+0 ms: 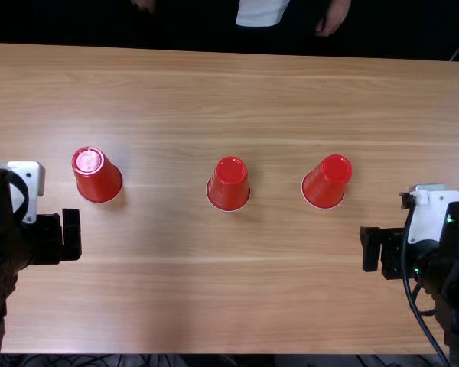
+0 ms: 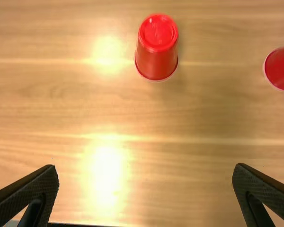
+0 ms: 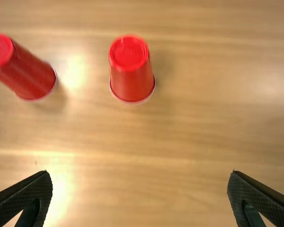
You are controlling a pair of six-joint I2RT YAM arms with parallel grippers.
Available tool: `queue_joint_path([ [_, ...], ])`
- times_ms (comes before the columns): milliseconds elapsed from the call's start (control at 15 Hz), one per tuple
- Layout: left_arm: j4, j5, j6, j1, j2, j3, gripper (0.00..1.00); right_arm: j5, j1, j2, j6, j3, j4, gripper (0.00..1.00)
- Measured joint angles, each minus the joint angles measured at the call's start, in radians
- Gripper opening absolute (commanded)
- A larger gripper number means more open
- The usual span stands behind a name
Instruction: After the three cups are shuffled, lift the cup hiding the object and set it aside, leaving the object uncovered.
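Note:
Three red cups stand upside down in a row across the middle of the table: the left cup (image 1: 97, 174) (image 2: 156, 47), the middle cup (image 1: 229, 183) (image 2: 280, 67) (image 3: 21, 66) and the right cup (image 1: 327, 181) (image 3: 131, 68). Whatever they cover is hidden. My left gripper (image 1: 27, 233) (image 2: 143, 175) sits open near the table's left front, short of the left cup, with nothing between its fingers. At the right front my right gripper (image 1: 424, 252) (image 3: 138, 177) is open too, short of the right cup and holding nothing.
The wooden table (image 1: 229, 99) is bare behind the cups and in front of them between the two arms. Cables (image 1: 421, 313) hang by the right arm at the near edge.

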Motion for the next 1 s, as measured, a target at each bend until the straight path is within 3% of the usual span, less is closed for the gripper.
queue_joint_path([
  [333, 0.006, -0.003, 0.0, 0.0, 0.082, 0.001, 1.0, 0.0, 0.0, 0.034, 0.0, 0.0, 0.002, 1.0],
  [667, 0.196, -0.004, -0.001, 0.0, 0.236, 0.005, 1.0, 0.001, 0.0, 0.062, 0.001, 0.0, 0.009, 1.0],
  [1000, 0.258, -0.005, -0.001, -0.029, 0.403, 0.005, 1.0, 0.001, 0.0, 0.066, 0.003, 0.0, 0.009, 1.0],
])
